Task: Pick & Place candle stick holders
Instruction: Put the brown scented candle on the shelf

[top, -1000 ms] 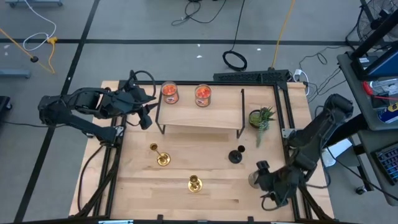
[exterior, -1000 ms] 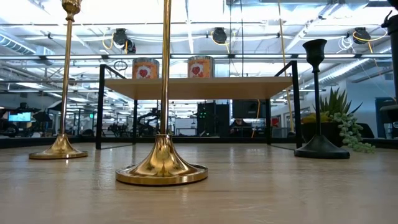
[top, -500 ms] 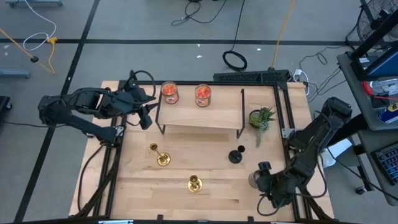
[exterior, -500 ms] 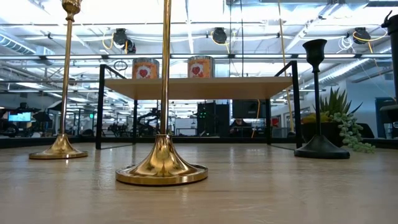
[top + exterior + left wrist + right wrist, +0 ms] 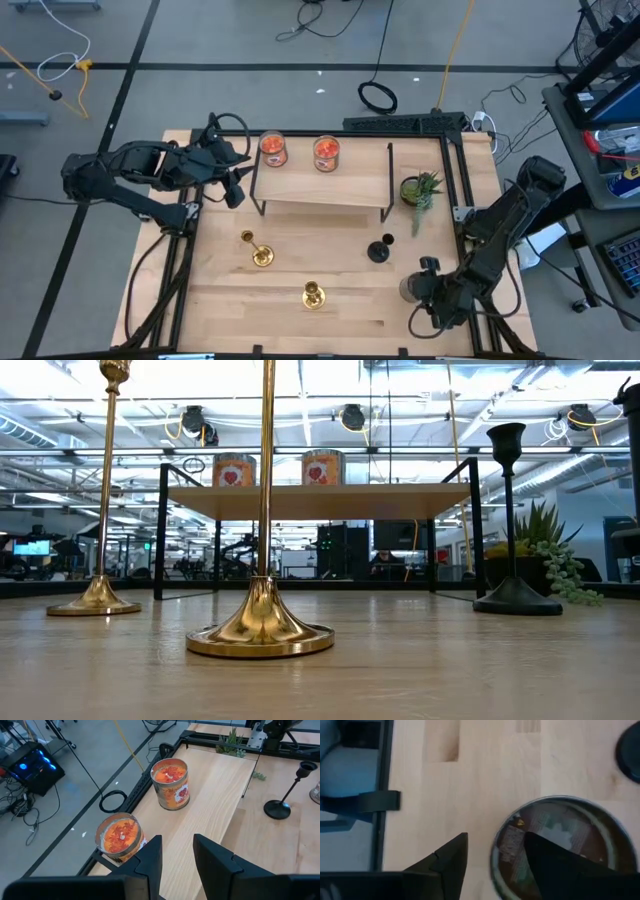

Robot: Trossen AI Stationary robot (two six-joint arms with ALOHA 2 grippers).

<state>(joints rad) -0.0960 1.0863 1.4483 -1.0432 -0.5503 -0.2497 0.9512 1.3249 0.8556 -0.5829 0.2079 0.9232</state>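
Both grippers first: our right gripper (image 5: 428, 300) hangs low over the near right corner of the table (image 5: 340, 300), its fingers (image 5: 447, 857) parted and empty, one of them over the rim of a grey-wax jar candle (image 5: 560, 847) that stands just below it. Our left gripper (image 5: 232, 180) waits at the far left end of the shelf (image 5: 320, 186), fingers (image 5: 150, 862) spread with nothing between them, looking along the shelf top.

We see the table as the broadest thing, pale wood with dark rails down both sides. On its far half stands the shelf, a wooden board on thin black legs. At the shelf's right end sits a small green potted plant (image 5: 420, 190).

Two orange jar candles (image 5: 273, 149) stand side by side on the shelf's far left part, close to our left gripper.

All three candle stick holders stand upright on the table in front of the shelf, well apart from each other. One brass holder (image 5: 260, 254) is left of centre, the second brass holder (image 5: 313, 294) stands nearer the front edge, and the black holder (image 5: 379, 249) is to the right, near the grey-wax candle but not touching it.
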